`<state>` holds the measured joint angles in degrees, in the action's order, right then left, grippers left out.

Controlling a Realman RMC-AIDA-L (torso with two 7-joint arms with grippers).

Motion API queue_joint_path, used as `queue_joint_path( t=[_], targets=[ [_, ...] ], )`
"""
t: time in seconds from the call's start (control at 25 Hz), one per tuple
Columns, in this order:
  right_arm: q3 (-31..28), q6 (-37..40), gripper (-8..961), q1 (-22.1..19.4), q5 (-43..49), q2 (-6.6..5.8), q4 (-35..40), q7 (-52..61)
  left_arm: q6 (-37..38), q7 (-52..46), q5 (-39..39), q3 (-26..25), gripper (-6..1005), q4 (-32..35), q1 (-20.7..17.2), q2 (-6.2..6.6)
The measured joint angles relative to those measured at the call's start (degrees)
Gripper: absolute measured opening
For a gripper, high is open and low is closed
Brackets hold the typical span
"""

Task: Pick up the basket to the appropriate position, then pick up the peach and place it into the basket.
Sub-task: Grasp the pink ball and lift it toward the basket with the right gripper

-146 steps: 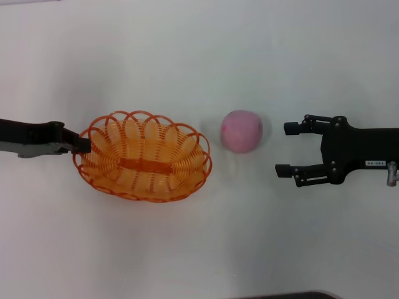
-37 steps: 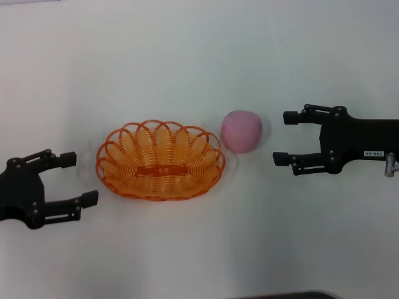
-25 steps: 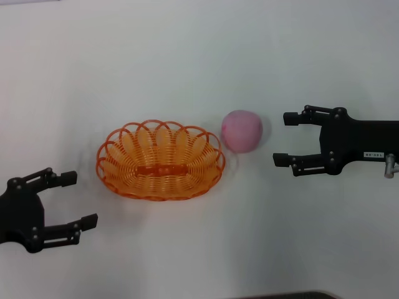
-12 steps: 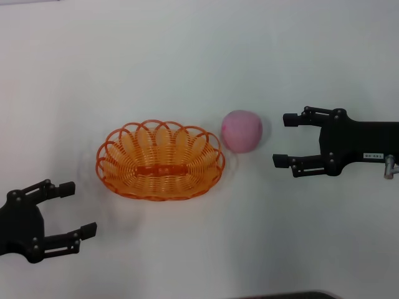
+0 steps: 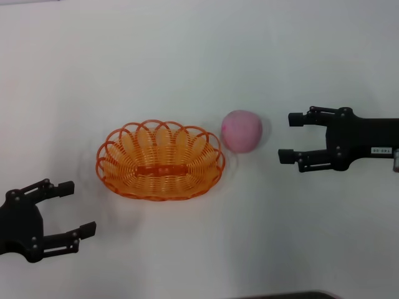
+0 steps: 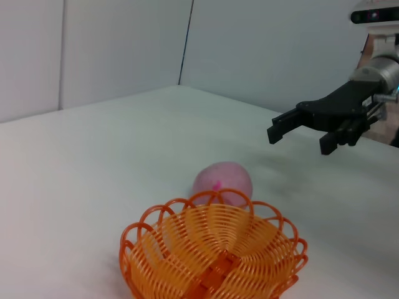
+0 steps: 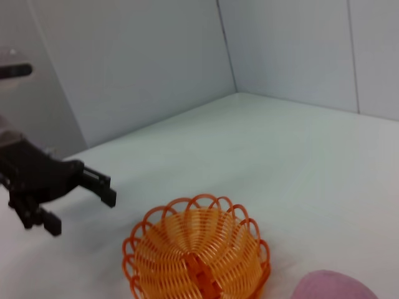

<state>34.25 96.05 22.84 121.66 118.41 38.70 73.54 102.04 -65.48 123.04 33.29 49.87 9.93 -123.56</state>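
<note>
The orange basket [image 5: 160, 160] stands empty on the white table, in the middle of the head view. It also shows in the left wrist view [image 6: 212, 258] and the right wrist view [image 7: 196, 258]. The pink peach [image 5: 242, 131] lies on the table just right of the basket's rim, seen too in the left wrist view [image 6: 222, 182] and the right wrist view [image 7: 333, 285]. My right gripper [image 5: 288, 137] is open and empty, a short way right of the peach. My left gripper [image 5: 76, 208] is open and empty, at the front left, apart from the basket.
The white table [image 5: 187, 62] spreads all around the basket and peach. Pale wall panels [image 6: 124, 50] stand behind the table in the wrist views. A dark edge [image 5: 280, 295] shows at the table's front.
The left gripper let go of the basket, left it nearer the peach, and drew back to the front left. The right gripper has just shifted slightly to the right.
</note>
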Motion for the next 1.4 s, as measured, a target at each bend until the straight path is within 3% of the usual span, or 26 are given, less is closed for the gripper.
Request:
queue_joint_path(
  t=[0.24, 0.44, 0.92, 1.4],
  targets=[
    [-0.1, 0.3, 936, 1.6, 2.0, -0.64, 4.8, 16.4, -0.1, -0.1, -0.2, -0.1, 882, 0.0, 0.0, 0.03],
    [0.3, 1.6, 937, 4.1, 6.5, -0.90, 8.0, 23.8, 0.1, -0.1, -0.3, -0.1, 882, 0.1, 0.1, 0.06],
    [4.4, 4.1, 938, 8.9, 12.7, 0.01, 18.6, 26.8, 0.1, -0.1, -0.1, -0.1, 881, 0.0, 0.1, 0.08],
    [9.5, 2.5, 937, 14.9, 20.0, 0.98, 20.1, 28.7, 0.4, -0.1, -0.3, -0.1, 880, 0.1, 0.0, 0.08]
  ],
)
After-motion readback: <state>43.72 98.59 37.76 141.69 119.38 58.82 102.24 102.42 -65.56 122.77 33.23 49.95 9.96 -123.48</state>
